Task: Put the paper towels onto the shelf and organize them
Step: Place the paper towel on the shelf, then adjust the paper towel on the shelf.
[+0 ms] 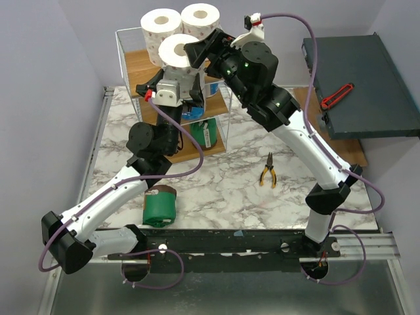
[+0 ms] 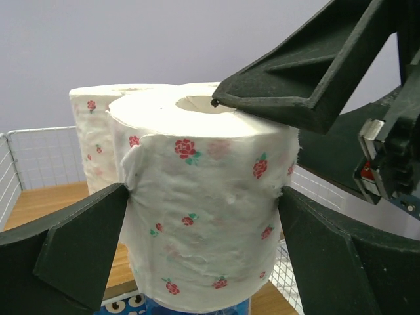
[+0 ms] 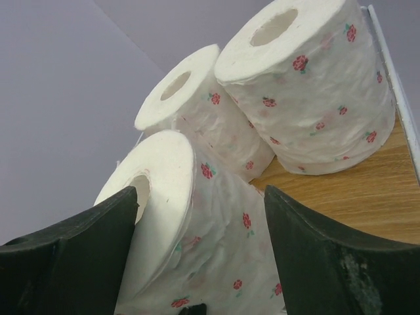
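Three white rose-printed paper towels (image 1: 161, 26) topped the wooden-boarded wire shelf (image 1: 134, 65) — likely soft, light; hold the flanks. Left gripper (image 2: 203, 203) hugged the front roll (image 1: 176, 49), grip unclear; right gripper (image 3: 200, 193) stood parted.

Between the fingers of the right gripper (image 3: 200, 193), the near roll (image 3: 216, 249) runs off the lower edge. Under the left gripper (image 2: 203, 197), the blue roll (image 2: 125, 305) shows only a sliver. The arms (image 1: 289, 125) cover the lower boards of the shelf (image 1: 134, 65).
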Controlling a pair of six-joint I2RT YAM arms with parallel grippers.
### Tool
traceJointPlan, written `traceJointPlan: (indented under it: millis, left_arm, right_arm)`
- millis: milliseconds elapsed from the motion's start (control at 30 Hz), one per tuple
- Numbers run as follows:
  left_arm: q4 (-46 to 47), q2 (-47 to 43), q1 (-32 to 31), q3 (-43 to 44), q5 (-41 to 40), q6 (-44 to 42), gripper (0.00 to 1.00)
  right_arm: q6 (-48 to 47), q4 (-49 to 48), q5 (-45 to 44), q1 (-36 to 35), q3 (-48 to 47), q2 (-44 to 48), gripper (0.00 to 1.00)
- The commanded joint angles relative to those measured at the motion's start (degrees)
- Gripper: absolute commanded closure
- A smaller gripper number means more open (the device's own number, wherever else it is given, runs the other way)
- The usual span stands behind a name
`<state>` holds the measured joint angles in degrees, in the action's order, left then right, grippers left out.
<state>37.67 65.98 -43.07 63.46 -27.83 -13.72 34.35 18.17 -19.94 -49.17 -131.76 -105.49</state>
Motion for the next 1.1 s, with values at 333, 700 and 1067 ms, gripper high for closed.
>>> traceJointPlan:
  millis: [333, 700, 1067]
  left_arm:
    - [2.09, 0.47, 1.23, 0.53, -6.44, -3.6, 0.01]
    - [2.32, -0.34, 1.84, -0.26, -6.45, -4.52, 0.01]
    - [1.96, -0.99, 2.1, 0.01, -11.56, -7.7, 0.01]
  right_arm:
    - [-3.38, 1.59, -0.9, -0.58, 8.34, 7.14, 0.11]
    - [-2.79, -11.32, -0.17, -0.52, 22.27, 16.12, 0.0]
    - [-4.25, -22.79, -0.84, -0.45, 39.91, 28.14, 0.0]
